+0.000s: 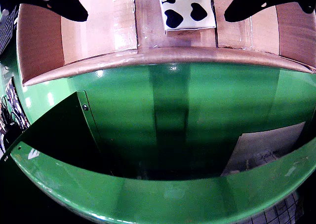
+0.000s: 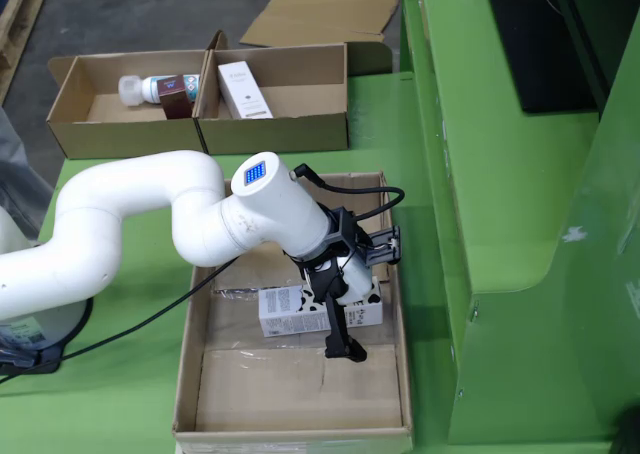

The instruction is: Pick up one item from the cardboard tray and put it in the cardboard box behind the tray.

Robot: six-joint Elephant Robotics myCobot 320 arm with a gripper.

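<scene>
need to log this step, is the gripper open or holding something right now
gripper: open, fingers spread wide in the wrist view, holding nothing; the black-and-white patterned box lies between them in the cardboard tray, not clamped.

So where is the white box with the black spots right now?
In the fixed view the white box lies in the cardboard tray, near its right wall, under the gripper. The gripper camera shows its spotted top between the two black fingers.

My fixed camera looks down steeply from high at 6 o'clock, taking in the white jointed arm and the shallow brown cardboard tray. My gripper-mounted fisheye sits close, facing the tray's wall and the green metal bench at 3 o'clock. Both views share that tray.
</scene>
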